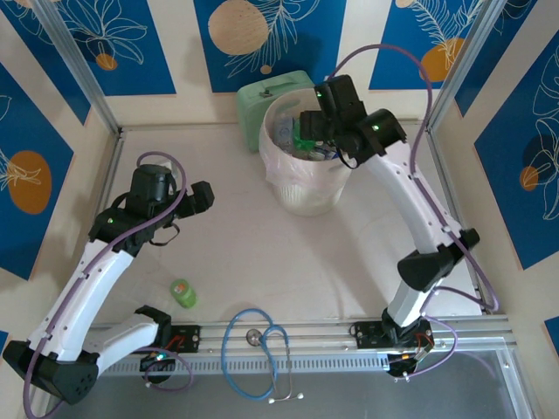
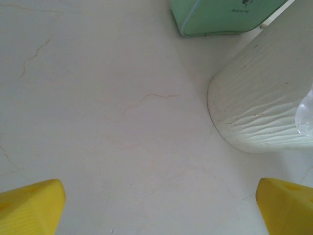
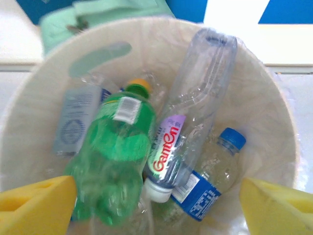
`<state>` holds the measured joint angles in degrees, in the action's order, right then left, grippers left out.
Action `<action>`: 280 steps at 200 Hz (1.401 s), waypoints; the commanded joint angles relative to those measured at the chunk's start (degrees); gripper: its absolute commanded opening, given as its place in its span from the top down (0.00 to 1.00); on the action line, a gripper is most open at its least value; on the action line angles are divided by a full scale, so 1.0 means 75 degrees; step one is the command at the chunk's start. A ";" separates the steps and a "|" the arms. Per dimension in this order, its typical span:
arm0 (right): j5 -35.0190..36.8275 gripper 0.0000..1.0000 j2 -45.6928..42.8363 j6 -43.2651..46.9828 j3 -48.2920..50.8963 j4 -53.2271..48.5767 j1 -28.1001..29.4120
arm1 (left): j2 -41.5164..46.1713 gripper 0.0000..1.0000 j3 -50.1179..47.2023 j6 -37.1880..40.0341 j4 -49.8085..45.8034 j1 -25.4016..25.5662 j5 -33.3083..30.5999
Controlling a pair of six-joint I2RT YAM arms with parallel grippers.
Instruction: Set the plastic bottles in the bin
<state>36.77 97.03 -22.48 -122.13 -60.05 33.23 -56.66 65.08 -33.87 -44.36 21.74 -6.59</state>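
Note:
My right gripper (image 3: 157, 198) hangs open over the bin (image 3: 281, 115), a pale round basket lined with a bag. Inside lie several plastic bottles. A blurred green bottle (image 3: 112, 156) sits just off my left yellow finger (image 3: 36, 203). Beside it are a clear bottle with a red-lettered label (image 3: 190, 112) and a blue-capped bottle (image 3: 210, 181). From above, that gripper (image 1: 314, 133) is over the bin's mouth (image 1: 306, 196). One small green bottle (image 1: 183, 293) lies on the table near the left arm. My left gripper (image 2: 159, 200) is open above bare table, left of the bin wall (image 2: 259, 98).
A mint-green box (image 1: 262, 100) stands behind the bin against the back wall. A blue stethoscope (image 1: 258, 349) lies across the front rail between the arm bases. Metal frame posts border the table's sides.

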 commanded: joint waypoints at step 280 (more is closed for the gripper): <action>0.1066 0.01 -0.5019 0.0988 1.3069 0.9655 -0.2494 | -0.0193 0.00 -0.6242 0.4642 1.0376 -0.3178 -0.2857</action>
<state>58.24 67.68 -20.03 -26.72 6.11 21.19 -60.01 18.79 -3.40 30.41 -1.48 -28.10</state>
